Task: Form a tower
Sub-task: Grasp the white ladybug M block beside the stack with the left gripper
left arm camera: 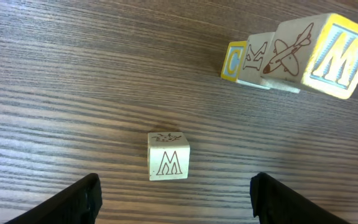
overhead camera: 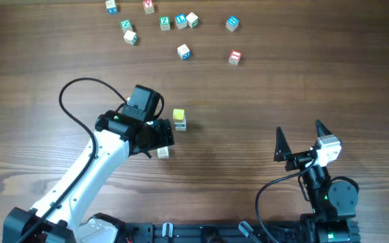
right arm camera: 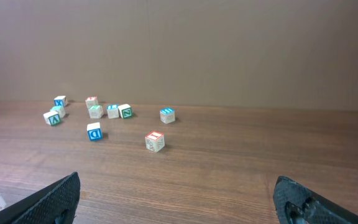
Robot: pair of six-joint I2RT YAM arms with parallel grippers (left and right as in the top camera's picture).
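Since size order makes sense, start with the wooden table (overhead camera: 248,94), which shows in every view. Two arms work over it. The white left arm (overhead camera: 90,169) reaches in from the near left corner toward the middle, and the dark right arm (overhead camera: 326,185) sits at the near right edge.

The left gripper (left arm camera: 174,194) has its jaws spread wide and is pinching nothing. Both fingers (left arm camera: 73,202) stand clear on either side of a single M cube (left arm camera: 168,155), which sits flat on the wood between them, untouched. The right gripper (right arm camera: 179,202) has its jaws gaping as wide as they go. It holds nothing and touches nothing, well apart from all the cubes.

The tower (overhead camera: 179,119) stands near the middle of the table, just beside the left gripper and near the M cube but not touching it. From the left wrist I count three cubes in it: a yellow-edged C at the bottom, a K in the middle, and a yellow-faced M with an airplane on its side on top.

Counts: one tower, one M cube by the left jaws, and ten loose cubes (overhead camera: 184,50) scattered along the far edge, well apart from the tower. Those have red, green and blue faces, and the letters are mostly too small to read.
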